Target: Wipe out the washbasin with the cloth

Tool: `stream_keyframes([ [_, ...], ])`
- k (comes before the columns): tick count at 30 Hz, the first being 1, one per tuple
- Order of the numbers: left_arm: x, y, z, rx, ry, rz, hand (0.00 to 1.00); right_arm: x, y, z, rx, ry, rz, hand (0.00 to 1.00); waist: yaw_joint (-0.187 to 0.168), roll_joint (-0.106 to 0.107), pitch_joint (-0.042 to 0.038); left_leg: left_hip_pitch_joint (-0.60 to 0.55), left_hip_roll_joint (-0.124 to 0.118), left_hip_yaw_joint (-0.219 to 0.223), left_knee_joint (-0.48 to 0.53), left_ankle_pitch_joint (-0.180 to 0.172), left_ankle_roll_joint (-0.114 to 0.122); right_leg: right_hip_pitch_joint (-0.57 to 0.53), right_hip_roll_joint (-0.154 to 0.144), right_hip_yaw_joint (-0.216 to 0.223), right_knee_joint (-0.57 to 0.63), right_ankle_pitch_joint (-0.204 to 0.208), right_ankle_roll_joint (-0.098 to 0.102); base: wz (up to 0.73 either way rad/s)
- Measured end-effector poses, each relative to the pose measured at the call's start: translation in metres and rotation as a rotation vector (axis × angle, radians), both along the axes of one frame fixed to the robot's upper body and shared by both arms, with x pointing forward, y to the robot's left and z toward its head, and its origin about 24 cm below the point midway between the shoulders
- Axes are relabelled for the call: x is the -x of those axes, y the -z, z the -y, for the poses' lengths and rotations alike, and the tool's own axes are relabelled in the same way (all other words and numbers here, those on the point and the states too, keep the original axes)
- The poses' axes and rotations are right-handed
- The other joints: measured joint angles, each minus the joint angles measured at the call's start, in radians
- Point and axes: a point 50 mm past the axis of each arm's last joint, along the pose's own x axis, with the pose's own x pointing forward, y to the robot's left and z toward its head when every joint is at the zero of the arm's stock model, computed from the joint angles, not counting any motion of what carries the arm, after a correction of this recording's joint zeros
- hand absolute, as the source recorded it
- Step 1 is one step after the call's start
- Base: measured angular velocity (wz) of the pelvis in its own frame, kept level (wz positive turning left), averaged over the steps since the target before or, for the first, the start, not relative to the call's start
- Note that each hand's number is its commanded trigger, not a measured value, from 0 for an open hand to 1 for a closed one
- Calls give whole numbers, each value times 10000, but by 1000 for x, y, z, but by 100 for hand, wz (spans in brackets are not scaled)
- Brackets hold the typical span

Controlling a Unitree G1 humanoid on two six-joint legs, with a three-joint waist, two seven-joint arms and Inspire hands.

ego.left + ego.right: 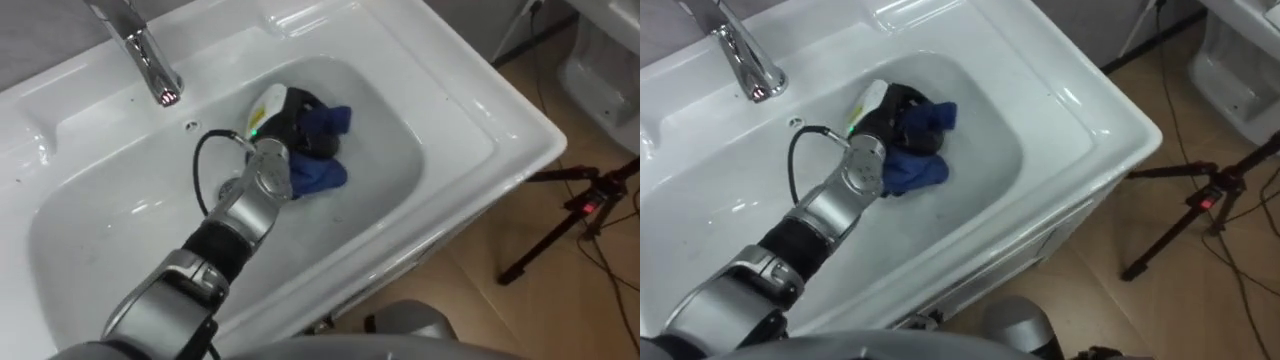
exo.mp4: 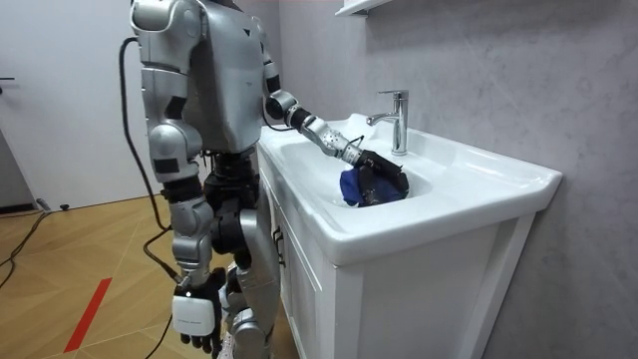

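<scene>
The left hand [image 1: 296, 116] is curled tight on the bunched blue cloth [image 1: 318, 176], down at the right end of the basin [image 1: 100, 235] (faucet [image 1: 140, 45] behind). The bare bowl stretches leftward from here, and the right hand [image 2: 194, 314] hangs well away.

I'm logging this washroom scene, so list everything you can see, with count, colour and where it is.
basin: one, white, on top of the cabinet
cabinet: one, white, under the basin
faucet: one, chrome, behind the bowl
cloth: one, blue, bunched in the bowl
shelf: one, white, high above the faucet
floor: wooden, light brown
tripod: one, black, on the floor beside the cabinet
tape strip: one, red, on the floor at the room view's lower left
left hand: dark, in the bowl, curled on the cloth
right hand: hanging relaxed at the robot's side
</scene>
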Motion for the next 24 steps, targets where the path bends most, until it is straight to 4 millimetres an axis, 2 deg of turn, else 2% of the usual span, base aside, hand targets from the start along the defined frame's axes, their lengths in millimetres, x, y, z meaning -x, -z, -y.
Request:
stream_keyframes([
  [3,2,-11,15,358,990,111,100,3,1,-1,-17,-138,-169,0,-24,-5,7,-7,-18,82,20,0,0,-10,-63,1,-13,-5,9,16],
  [7,3,-22,24,608,1581,214,100,2,1,-1,-15,-219,-155,0,-22,-6,8,-99,-39,132,20,0,0,-3,-163,-6,-147,-9,26,6],
  [17,1,-28,24,221,1956,308,100,2,1,-3,-215,-132,-213,0,115,-25,20,-144,-18,128,23,0,0,45,-133,-102,-185,-37,75,1],
  [19,1,-22,21,61,1899,155,100,0,1,-3,-218,-180,-168,0,183,-97,89,12,-5,126,20,-1,0,175,-116,-78,-200,-48,88,-6],
  [21,2,-15,18,-49,1853,-67,100,0,1,-3,-87,-223,-181,0,327,-119,107,82,0,184,1,-1,-1,176,-84,-23,-268,-56,91,-10],
  [24,11,8,3,-251,1410,-816,100,0,1,-3,114,-138,-92,0,667,-216,127,247,21,239,-19,-6,-4,184,-6,65,-80,-130,55,-11],
])
